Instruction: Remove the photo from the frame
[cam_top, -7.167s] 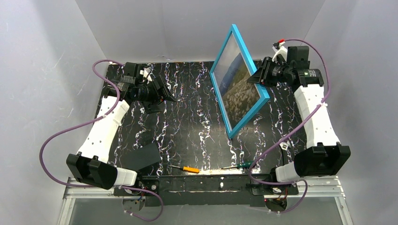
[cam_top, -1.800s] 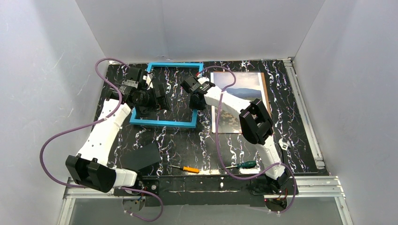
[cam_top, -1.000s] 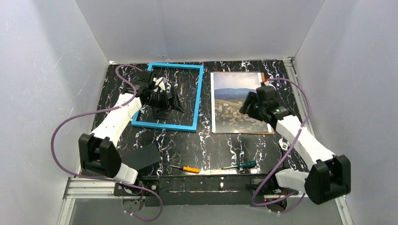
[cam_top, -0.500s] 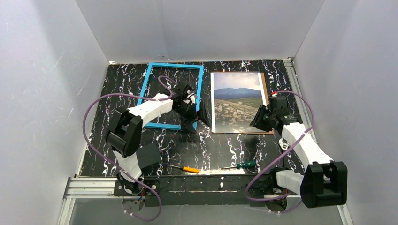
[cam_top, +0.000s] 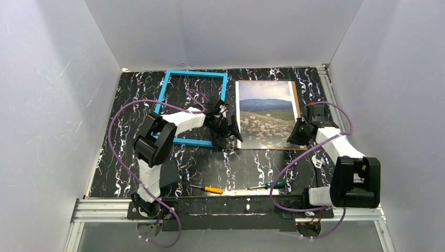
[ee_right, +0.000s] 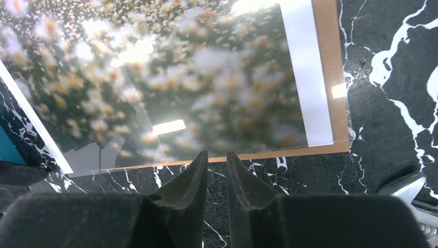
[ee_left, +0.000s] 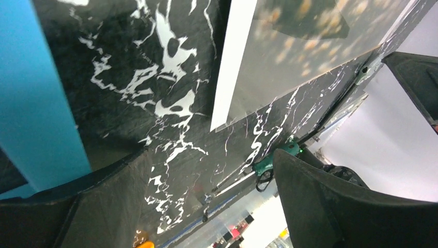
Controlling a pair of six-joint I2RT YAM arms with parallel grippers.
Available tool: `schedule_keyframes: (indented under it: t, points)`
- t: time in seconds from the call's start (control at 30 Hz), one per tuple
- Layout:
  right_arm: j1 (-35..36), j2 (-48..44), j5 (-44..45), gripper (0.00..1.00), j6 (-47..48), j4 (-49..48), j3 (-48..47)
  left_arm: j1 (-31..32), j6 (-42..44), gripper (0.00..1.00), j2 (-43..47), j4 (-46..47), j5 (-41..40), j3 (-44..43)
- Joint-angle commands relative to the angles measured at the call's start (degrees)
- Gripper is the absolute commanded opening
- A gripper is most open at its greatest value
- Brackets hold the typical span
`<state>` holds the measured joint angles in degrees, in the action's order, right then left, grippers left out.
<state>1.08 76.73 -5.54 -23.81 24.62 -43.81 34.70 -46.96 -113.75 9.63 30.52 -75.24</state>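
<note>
Black marbled table (cam_top: pixel 204 163) carries two screwdrivers (cam_top: pixel 210 188) near its front edge. Toward the back edge, the photo (cam_top: pixel 265 113) lies flat on a brown backing board (cam_top: pixel 297 100), long axis front-to-back, beside the empty frame (cam_top: pixel 173 77). Left gripper (cam_top: pixel 226 127) gapes wide, empty, between them; right gripper (cam_top: pixel 295 137), nearly closed, holds nothing.

Frame (cam_top: pixel 195 107) left, photo (cam_top: pixel 265 114) right, both flat on table (cam_top: pixel 126 147).
Photo sits on backing board (cam_top: pixel 297 113); 2 screwdrivers (cam_top: pixel 212 189) near front edge, btwn arm bases.

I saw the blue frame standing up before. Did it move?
Yes. The frame now lies flat at the table's far left, beside the photo; earlier it stood tilted on edge toward the right, held by the right gripper.
</note>
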Motion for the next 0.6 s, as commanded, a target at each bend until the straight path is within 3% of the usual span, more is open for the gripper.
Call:
schedule_keyframes:
  t: [0.0,0.57]
  points:
    - [-2.53,1.34,-0.55,0.26,2.11,-2.24,-2.57,0.87,1.18,0.85,-1.76,-2.91,-3.01,-2.35]
    - [-6.71,8.27,-4.69,0.2,-0.22,-4.48,-1.5,3.25,0.75,0.43,-3.05,6.16,-7.59,2.9]
